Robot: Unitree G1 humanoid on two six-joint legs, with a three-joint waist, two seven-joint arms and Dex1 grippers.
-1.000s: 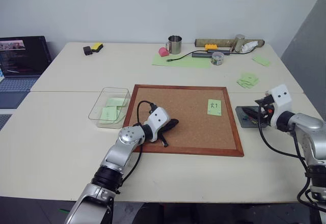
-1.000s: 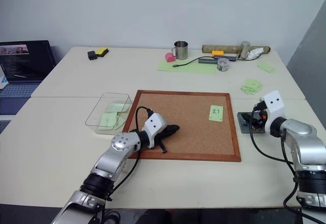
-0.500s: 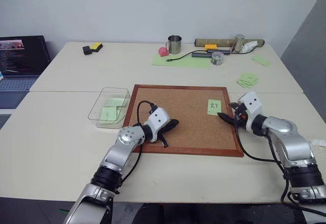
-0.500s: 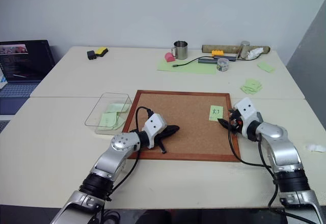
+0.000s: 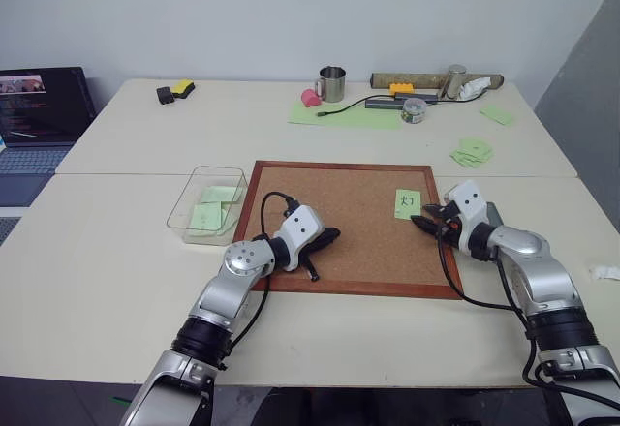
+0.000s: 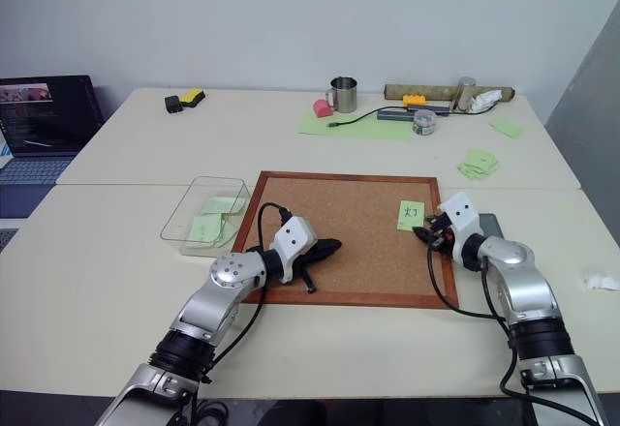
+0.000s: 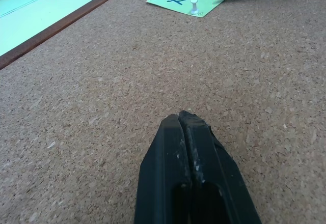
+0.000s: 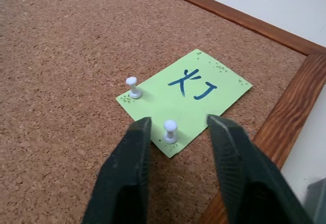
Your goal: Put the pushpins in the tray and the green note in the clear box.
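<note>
The corkboard (image 5: 349, 223) has a rough, speckled, matt cork face inside a smooth reddish wood frame, and on it the green note (image 8: 186, 101) is thin matt paper pinned by two white pushpins (image 8: 169, 131) of smooth, slightly glossy plastic. The right pincer (image 8: 178, 132) and the left pincer (image 7: 184, 119) have fingers of dark matt plastic, the left ones scuffed with pale flecks. The clear box (image 5: 184, 211) is transparent glossy plastic, the mug (image 5: 332, 84) shiny metal, and the tabletop (image 5: 116, 261) a smooth, matt, cream surface.
</note>
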